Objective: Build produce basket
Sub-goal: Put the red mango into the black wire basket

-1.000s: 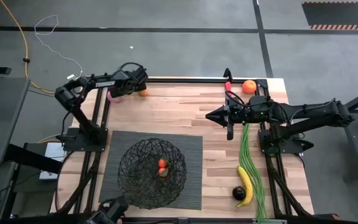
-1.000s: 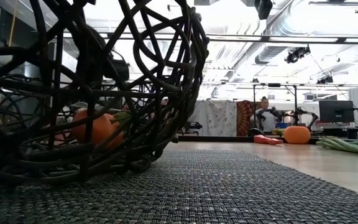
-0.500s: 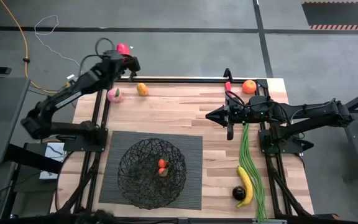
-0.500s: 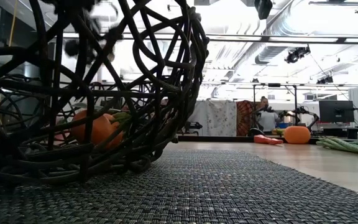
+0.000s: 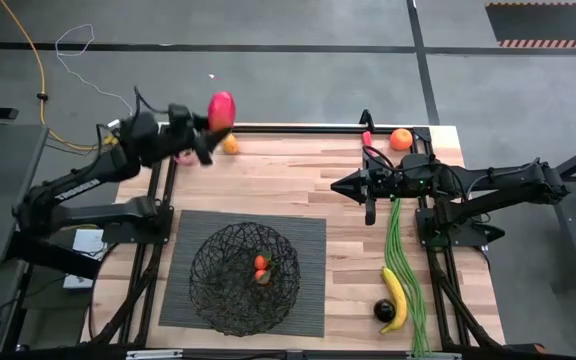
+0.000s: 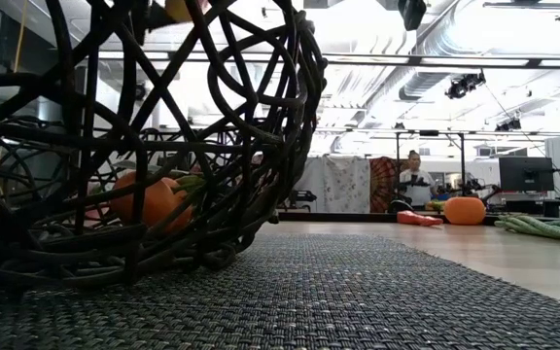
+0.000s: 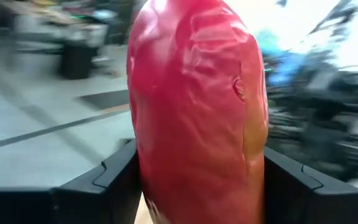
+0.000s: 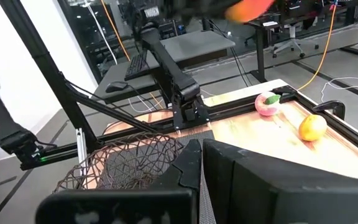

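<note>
1. The left gripper [image 5: 218,112] is seen raised over the far left corner of the surface [image 5: 298,190], its fingers closed on a red-and-orange mango [image 5: 221,106] (the left wrist view is almost filled by the fruit, pinched between both fingers).
2. The basket [image 5: 244,277] is found on the dark mat [image 5: 308,230] at the near edge, well apart from the held mango; two small orange-red pieces are already inside it.
3. A pink peach [image 8: 267,104] and an orange [image 5: 229,143] are left on the surface just beside the left arm.
4. The right gripper [image 5: 340,185] is held shut and empty, waiting near the green beans [image 5: 401,255].
5. A slip is judged possible: the mango is smooth and bulky, and its stem end cannot be made out, so the hold may be off-centre.
6. A release too high or off to one side could bounce it off the wire rim.
</note>
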Controlling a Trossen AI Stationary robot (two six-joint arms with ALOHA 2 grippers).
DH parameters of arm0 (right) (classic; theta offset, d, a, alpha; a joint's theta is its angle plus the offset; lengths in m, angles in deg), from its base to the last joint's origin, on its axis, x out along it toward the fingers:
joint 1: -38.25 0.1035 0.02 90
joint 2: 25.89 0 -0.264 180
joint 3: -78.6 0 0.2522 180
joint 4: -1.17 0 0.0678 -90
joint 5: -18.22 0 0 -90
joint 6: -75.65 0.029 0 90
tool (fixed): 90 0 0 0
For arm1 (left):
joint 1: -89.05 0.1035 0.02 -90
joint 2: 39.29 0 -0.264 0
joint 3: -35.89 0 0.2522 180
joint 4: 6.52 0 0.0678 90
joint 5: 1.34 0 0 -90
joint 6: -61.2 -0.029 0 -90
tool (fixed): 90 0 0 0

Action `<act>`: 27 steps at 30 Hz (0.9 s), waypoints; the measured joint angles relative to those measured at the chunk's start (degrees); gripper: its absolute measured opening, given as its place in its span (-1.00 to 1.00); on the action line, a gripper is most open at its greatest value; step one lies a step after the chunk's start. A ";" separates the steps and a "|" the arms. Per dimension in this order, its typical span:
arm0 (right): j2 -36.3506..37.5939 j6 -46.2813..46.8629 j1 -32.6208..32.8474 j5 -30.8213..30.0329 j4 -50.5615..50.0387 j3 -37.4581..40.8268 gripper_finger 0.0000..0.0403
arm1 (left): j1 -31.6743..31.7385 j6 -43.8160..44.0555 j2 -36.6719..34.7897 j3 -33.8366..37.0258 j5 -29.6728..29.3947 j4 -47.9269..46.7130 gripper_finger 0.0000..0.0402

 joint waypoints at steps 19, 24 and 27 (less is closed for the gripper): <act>0.02 -0.96 0.00 2.25 7.60 0.00 -1.00 | -38.55 -18.89 3.85 10.76 -18.42 24.22 0.18; 0.02 -0.96 0.00 2.47 7.58 0.00 -1.00 | -38.56 -17.66 3.87 10.74 -19.35 24.25 0.18; 0.02 -0.97 0.00 2.50 7.58 0.00 -1.00 | -38.56 -17.62 3.86 10.74 -19.38 24.24 0.18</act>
